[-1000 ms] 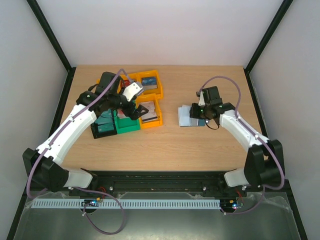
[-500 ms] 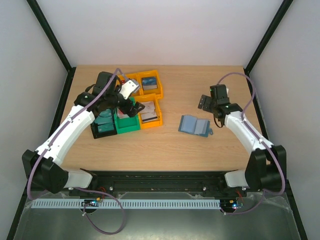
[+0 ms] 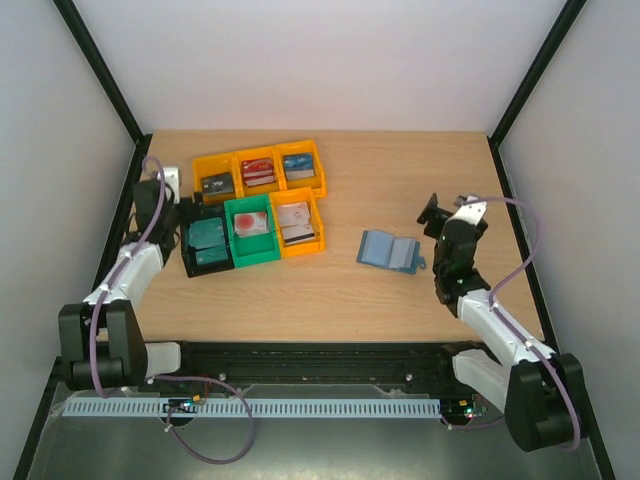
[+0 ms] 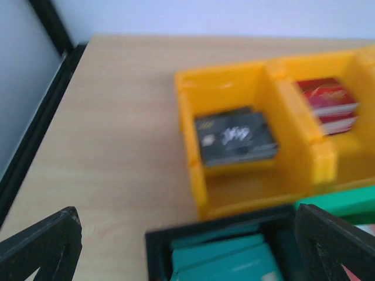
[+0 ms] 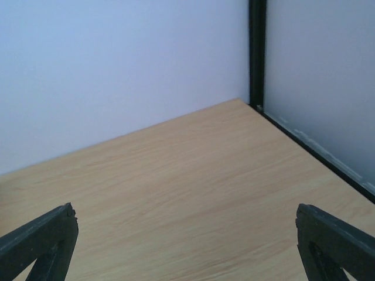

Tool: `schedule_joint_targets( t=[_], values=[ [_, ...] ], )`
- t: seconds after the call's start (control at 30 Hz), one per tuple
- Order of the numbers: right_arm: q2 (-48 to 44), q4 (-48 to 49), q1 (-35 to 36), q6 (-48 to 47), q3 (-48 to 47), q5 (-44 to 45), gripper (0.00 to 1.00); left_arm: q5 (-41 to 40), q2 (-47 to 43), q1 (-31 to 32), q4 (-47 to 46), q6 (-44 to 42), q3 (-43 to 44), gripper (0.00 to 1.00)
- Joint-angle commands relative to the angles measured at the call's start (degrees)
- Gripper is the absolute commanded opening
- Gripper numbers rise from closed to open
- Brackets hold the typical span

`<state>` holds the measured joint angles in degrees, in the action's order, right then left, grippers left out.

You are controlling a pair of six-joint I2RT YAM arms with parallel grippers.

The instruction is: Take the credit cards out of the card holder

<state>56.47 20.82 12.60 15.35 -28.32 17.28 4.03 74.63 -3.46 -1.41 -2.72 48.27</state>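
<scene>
Change: both arms have drawn back towards their bases; left claw (image 3: 168, 183) has quit the bins, right claw (image 3: 447, 212) the holder.
Top view: small teal-blue folding card holder (image 3: 389, 250) lies open on the wooden table (image 3: 420, 160), untouched, right of the orange, green and black plastic bins (image 3: 321, 165); thin plastic credit cards (image 3: 258, 172) lie in them.
Left wrist view: claw spread wide, empty.
Right wrist view: claw spread wide, empty, over bare table.
Progress: judged finished; sleeves too small to confirm.
</scene>
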Motion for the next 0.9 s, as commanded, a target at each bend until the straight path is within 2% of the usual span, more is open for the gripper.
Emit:
schedule_joint_targets(
  t=[0.0,0.1,0.37,0.47,0.53,0.6,0.63,0.7,0.73,0.77,0.8,0.87],
  values=[
    [0.9,27.1,-1.3,-3.7,10.4,8.0,0.99,-3.5,-3.4,-2.1,-25.4,5.4,-13.5,0.99],
    [5.0,35.6,-2.7,-3.7,16.2,10.0,0.99,-3.4,-3.0,-2.1,-33.4,6.9,-20.5,0.99],
    [16.0,50.0,-9.2,-1.0,22.8,4.1,0.99,0.1,0.1,-1.8,-56.7,6.2,-34.9,0.99],
    [21.0,54.5,-10.2,-2.8,21.7,1.9,0.99,-1.9,1.8,-0.5,-62.2,5.4,-35.7,1.00],
    [26.2,58.5,-10.8,-3.0,21.4,-0.7,0.99,-2.3,3.0,0.5,-62.0,5.3,-34.5,0.99],
    [32.1,66.8,-10.8,-4.3,22.1,-2.9,0.99,-3.2,5.1,1.7,-65.2,5.2,-34.5,0.99],
    [32.2,65.2,-10.8,-4.8,21.6,-4.2,0.99,-3.2,6.9,2.3,-69.3,4.6,-35.6,1.00],
    [29.6,55.2,-10.8,-4.9,18.3,-5.4,0.99,-3.7,12.5,4.1,-81.7,2.6,-38.8,0.99],
    [30.9,57.3,-10.8,-5.2,18.1,-5.4,0.99,-4.5,14.5,4.7,-83.5,2.2,-38.9,0.99],
    [31.8,58.0,-10.8,-5.4,18.0,-5.8,0.99,-4.9,12.1,4.9,-76.8,2.3,-37.8,0.99],
    [31.2,55.3,-10.8,-5.5,17.2,-6.2,0.99,-4.7,11.8,4.9,-74.5,2.0,-37.0,0.99],
    [31.2,53.1,-10.8,-5.6,16.1,-6.6,0.99,-4.9,13.6,4.9,-78.6,2.2,-37.2,1.00]
  ],
)
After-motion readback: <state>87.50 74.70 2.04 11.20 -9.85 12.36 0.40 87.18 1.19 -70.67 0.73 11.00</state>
